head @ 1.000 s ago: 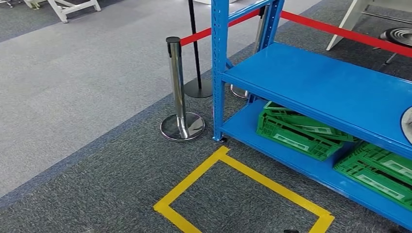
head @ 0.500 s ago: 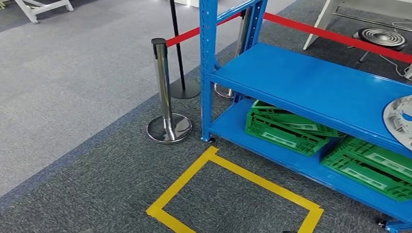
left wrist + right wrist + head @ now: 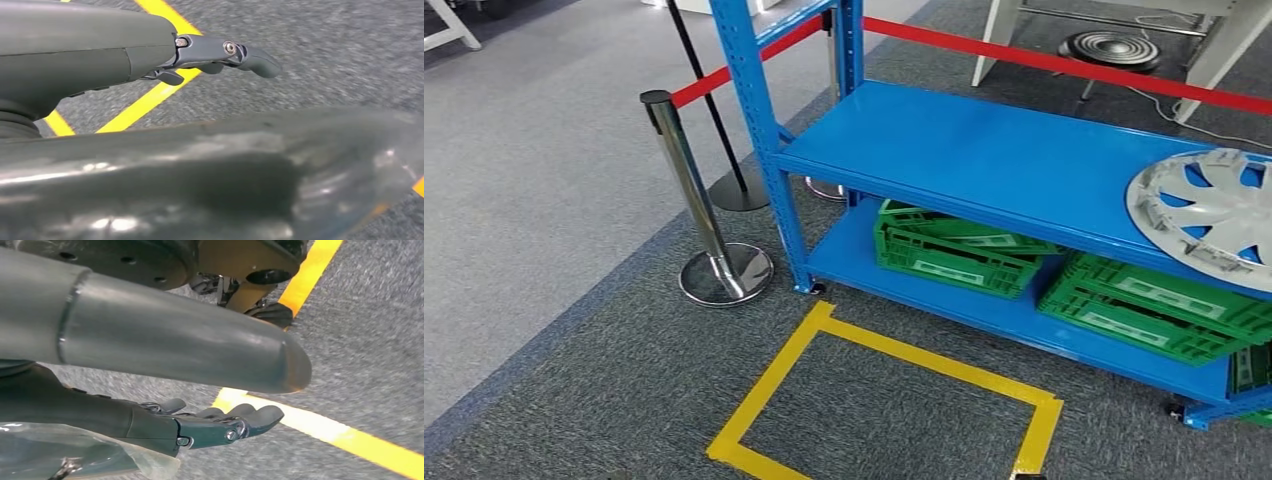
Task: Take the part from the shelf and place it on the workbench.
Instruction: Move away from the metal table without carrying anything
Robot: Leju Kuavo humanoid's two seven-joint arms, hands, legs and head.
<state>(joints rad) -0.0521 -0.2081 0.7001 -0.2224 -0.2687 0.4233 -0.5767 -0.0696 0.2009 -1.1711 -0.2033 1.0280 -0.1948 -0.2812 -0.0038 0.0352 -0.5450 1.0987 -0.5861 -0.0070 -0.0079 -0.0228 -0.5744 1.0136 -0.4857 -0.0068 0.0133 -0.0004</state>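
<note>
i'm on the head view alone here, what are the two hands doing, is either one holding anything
Observer: No. The left hand holds nothing; its fingers are stretched out above the grey carpet.
Operator: and the right
Observer: The right hand holds nothing either; its dark fingers are extended, lying close together.
Operator: where are they vs the yellow square
Observer: Each wrist view has a strip of the yellow floor tape on the carpet beyond the hand, so both arms seem to hang down near the marked square.
</note>
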